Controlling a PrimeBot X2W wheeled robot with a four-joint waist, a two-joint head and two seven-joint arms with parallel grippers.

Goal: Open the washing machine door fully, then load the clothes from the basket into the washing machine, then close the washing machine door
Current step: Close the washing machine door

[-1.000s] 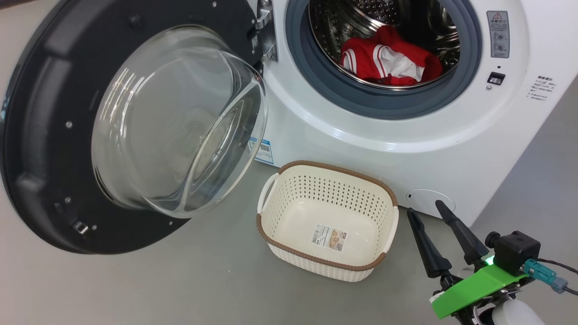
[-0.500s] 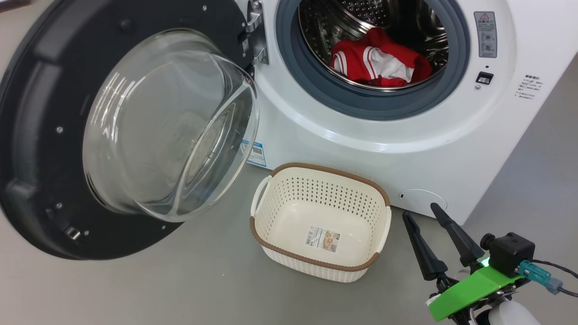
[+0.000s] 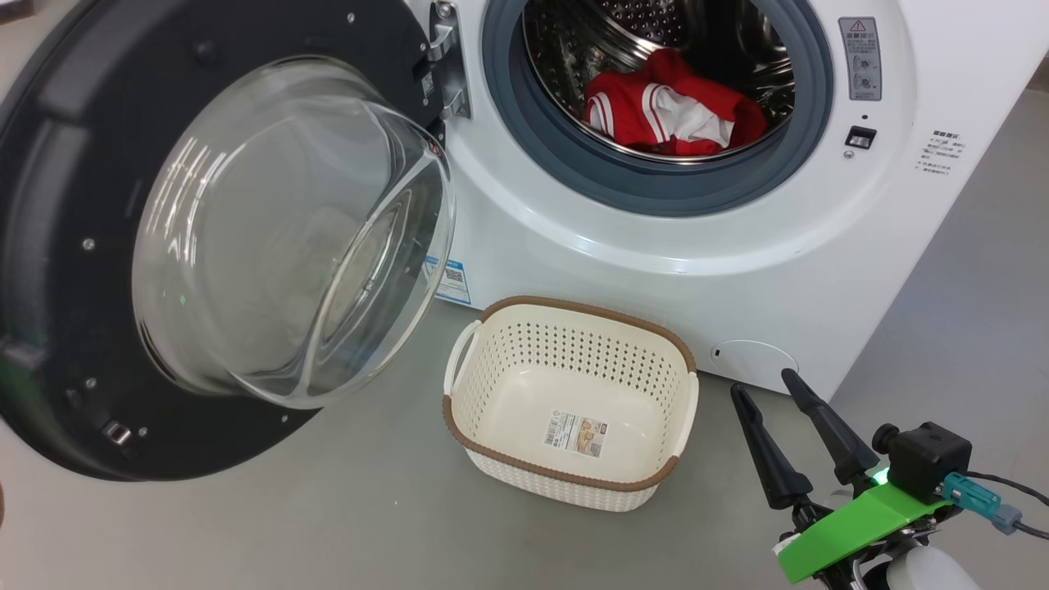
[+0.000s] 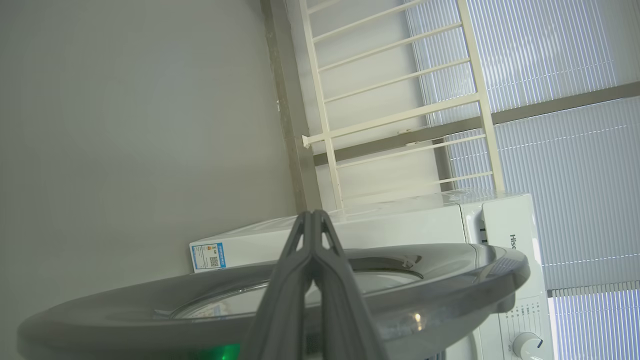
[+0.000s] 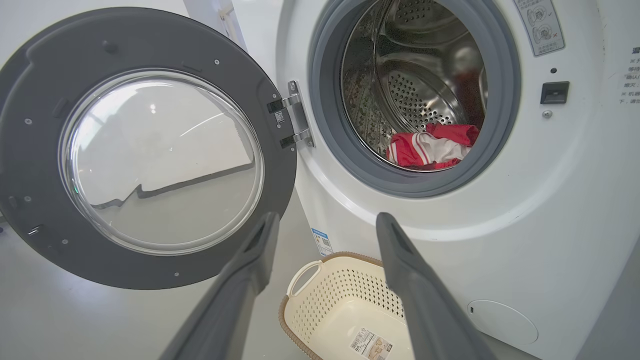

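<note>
The washing machine [image 3: 656, 262] stands with its door [image 3: 74, 164] swung wide to the left, glass bowl facing me. Red and white clothes [image 3: 672, 106] lie in the steel drum; the right wrist view shows the clothes [image 5: 430, 147] there too. The basket [image 3: 574, 307] sits on the floor before the machine, holding only its paper label. My right gripper [image 3: 762, 383] hangs open to the right of the basket, nothing between its fingers [image 5: 250, 260]. My left gripper [image 4: 312, 215] is shut on nothing, pointing past the door's outer rim [image 4: 450, 270]; whether it touches the rim I cannot tell.
Grey floor [image 3: 369, 508] spreads around the basket and to the machine's right. A round cap [image 3: 754, 360] sits low on the machine's front. Behind the machine stand a white railing [image 4: 390, 120] and window blinds [image 4: 575, 150].
The whole head picture has slid left, so the camera has moved. The right gripper keeps its place in the picture, still open. Door, clothes and basket lie as before.
</note>
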